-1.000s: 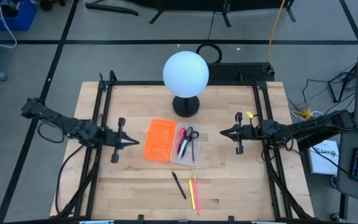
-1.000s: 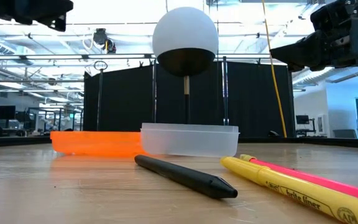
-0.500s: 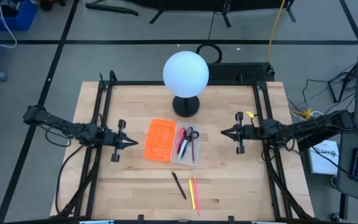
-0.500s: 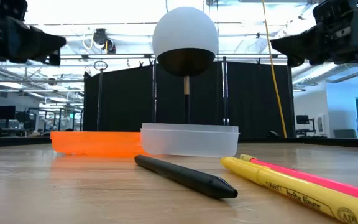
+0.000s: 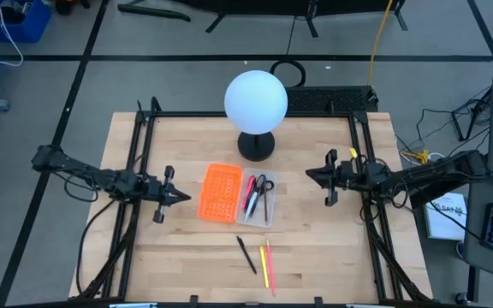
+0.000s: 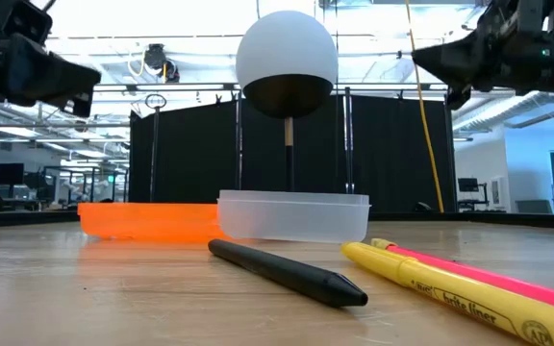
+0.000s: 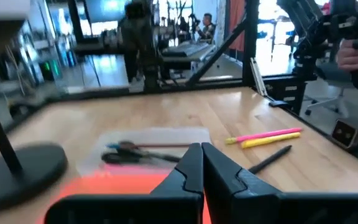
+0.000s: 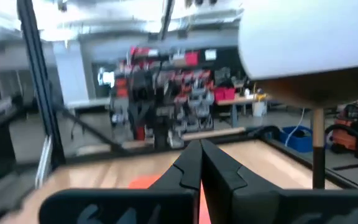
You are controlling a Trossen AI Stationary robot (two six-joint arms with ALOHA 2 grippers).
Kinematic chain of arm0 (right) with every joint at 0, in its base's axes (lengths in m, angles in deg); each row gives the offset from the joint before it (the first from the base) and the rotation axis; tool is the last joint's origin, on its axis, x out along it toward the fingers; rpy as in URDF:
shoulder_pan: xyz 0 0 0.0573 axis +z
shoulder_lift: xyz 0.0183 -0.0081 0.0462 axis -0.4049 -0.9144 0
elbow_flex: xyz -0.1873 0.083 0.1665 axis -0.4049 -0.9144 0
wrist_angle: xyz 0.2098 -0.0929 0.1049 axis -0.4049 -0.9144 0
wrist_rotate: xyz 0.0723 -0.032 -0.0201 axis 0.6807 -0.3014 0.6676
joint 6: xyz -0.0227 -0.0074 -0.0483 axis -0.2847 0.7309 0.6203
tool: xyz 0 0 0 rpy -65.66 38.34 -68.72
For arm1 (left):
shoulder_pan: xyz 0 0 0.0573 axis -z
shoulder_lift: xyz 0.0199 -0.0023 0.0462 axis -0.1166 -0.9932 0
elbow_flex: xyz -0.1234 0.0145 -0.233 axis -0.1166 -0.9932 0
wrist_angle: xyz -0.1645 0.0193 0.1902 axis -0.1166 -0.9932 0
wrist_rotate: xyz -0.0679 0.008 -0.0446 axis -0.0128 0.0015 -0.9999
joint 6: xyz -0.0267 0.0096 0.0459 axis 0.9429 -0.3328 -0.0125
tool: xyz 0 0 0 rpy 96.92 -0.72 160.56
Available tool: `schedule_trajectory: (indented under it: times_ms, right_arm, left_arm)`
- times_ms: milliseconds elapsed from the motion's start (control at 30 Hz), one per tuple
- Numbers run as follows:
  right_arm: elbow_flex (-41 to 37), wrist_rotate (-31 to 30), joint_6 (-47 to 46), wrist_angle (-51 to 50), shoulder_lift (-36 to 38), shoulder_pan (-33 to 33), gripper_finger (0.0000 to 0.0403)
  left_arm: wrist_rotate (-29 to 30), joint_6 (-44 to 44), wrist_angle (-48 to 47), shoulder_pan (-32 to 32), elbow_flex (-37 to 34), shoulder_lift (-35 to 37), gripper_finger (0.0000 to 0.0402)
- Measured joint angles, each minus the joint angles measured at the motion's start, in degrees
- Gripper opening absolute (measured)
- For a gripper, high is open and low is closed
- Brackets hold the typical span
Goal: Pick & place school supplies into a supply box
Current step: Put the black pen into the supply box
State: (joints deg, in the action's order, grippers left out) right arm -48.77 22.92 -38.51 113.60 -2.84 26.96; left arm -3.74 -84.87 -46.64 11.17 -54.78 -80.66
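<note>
Pale wood table (image 5: 315, 248) takes up the lower middle of my overhead view; on it the globe lamp (image 5: 256, 103) stands at the back; the orange perforated panel (image 5: 218, 192) lies touching the clear supply box (image 5: 266, 216), which holds scissors (image 5: 262, 184) and pens; a black pen (image 5: 246, 254), yellow highlighter (image 5: 264, 262) and pink highlighter (image 5: 270, 267) lie nearer the front edge; my left gripper (image 5: 183, 198) hangs left of the panel, my right gripper (image 5: 310, 174) right of the box, both pinched closed on nothing.
</note>
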Motion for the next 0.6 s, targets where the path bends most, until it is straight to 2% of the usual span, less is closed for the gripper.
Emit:
schedule_trajectory:
  times_ms: [100,167,300,433,600]
  right_arm:
    - [0.0,0.0,-1.1,2.4,-0.7,0.0,0.0001]
    - [0.0,0.0,-1.5,3.0,-1.1,0.0,0.0001]
    - [0.0,0.0,-2.3,3.0,-1.5,0.0,0.0001]
    - [0.0,0.0,-2.3,3.3,-2.0,0.0,0.0]
    - [0.0,0.2,-3.3,3.4,-3.2,0.0,0.0]
  left_arm:
    - [0.6,4.4,-1.0,0.0,0.0,0.0,0.0011]
    - [3.7,7.6,-2.4,0.0,0.4,-0.2,0.0021]
    - [4.4,11.4,-16.5,0.4,5.6,-4.4,0.0014]
    - [2.4,6.5,-17.9,2.4,11.5,-14.8,0.0007]
    - [2.1,3.1,-22.7,4.1,23.6,-33.1,0.0017]
